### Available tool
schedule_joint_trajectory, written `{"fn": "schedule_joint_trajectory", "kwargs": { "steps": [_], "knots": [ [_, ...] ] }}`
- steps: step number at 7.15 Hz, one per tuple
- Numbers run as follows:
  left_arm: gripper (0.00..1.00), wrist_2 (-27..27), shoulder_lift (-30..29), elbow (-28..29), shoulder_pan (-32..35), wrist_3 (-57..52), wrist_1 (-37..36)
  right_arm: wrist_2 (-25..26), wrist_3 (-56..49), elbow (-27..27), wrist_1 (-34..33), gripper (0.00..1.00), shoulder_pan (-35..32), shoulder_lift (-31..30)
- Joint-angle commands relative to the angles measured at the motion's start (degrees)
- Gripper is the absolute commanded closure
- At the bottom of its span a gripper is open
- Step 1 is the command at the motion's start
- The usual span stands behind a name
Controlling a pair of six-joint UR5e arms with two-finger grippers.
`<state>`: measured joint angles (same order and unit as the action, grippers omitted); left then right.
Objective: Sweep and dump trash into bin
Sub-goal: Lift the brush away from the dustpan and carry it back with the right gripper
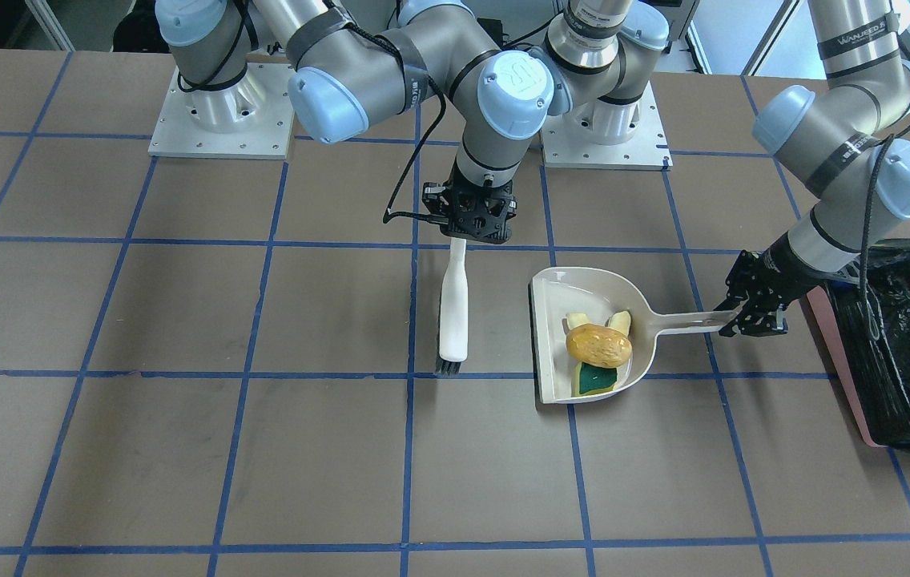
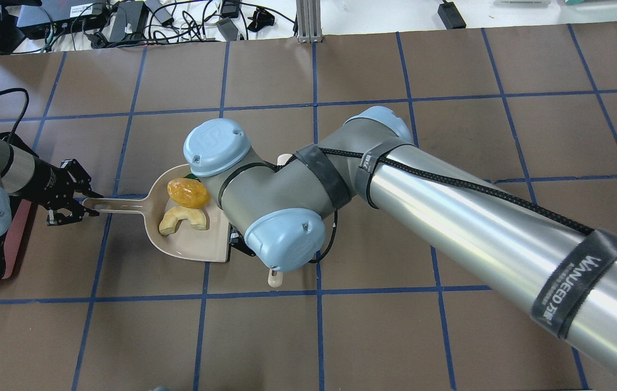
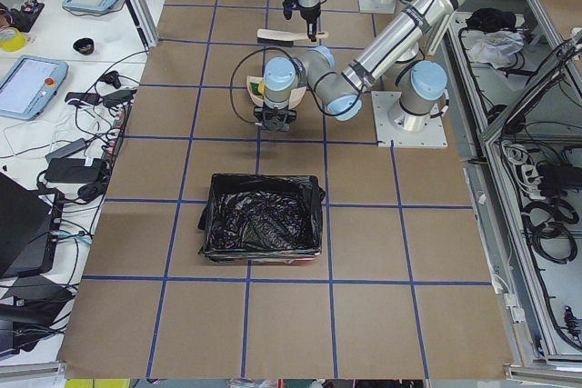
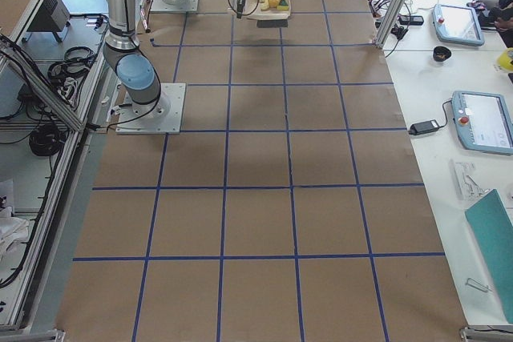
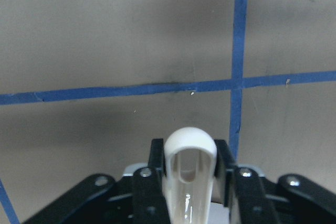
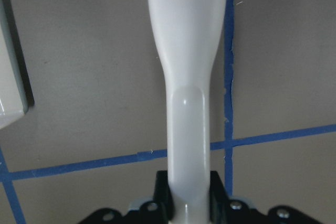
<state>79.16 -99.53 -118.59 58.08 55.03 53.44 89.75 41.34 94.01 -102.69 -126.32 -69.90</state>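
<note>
With all three scraps in the dustpan (image 1: 555,296) (potato piece (image 1: 599,344), crescent slice (image 1: 620,321), sponge wedge (image 1: 593,380)), the left gripper (image 1: 734,314) clamps the pan handle. The right gripper (image 1: 461,237) grips the brush (image 1: 452,312) alongside. The pan apparently rests on the table (image 1: 183,449). Lift level, mouth slightly raised, clear the bin (image 1: 846,377) wall, then tip.

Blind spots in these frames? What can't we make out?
Overhead: the right arm hides the right gripper, most of the brush and nearly all of the sponge wedge.
Front-facing: the right frame edge cuts off the bin.
Exterior right: the scraps in the dustpan are too small to tell apart.
Wrist views: only handles, table and an edge of the dustpan; no trash shown.
</note>
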Motion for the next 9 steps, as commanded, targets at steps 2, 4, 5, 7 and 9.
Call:
{"fn": "schedule_joint_trajectory", "kwargs": {
  "steps": [2, 4, 5, 7, 9],
  "knots": [
    [1.00, 0.3, -0.1, 0.3, 0.2, 0.2, -0.3, 0.3, -11.9, 0.1, 6.1, 1.00, 8.9, -5.3],
    [0.92, 0.3, -0.1, 0.5, 0.3, 0.3, -0.3, 4.1, -20.7, 0.6, 7.1, 1.00, 15.1, -6.7],
    [0.83, 0.3, -0.1, 0.5, 0.3, 0.3, -0.3, 4.2, -24.2, 0.7, 7.1, 1.00, 17.7, -6.8],
    [0.64, 0.3, -0.1, 0.5, 0.3, 0.4, -0.3, 5.0, -32.5, 0.7, 7.2, 1.00, 24.9, -6.8],
    [0.50, 0.2, -0.1, 0.5, 0.3, 0.4, -0.3, 5.0, -38.1, 1.0, 7.4, 1.00, 30.8, -7.9]
  ]
}}
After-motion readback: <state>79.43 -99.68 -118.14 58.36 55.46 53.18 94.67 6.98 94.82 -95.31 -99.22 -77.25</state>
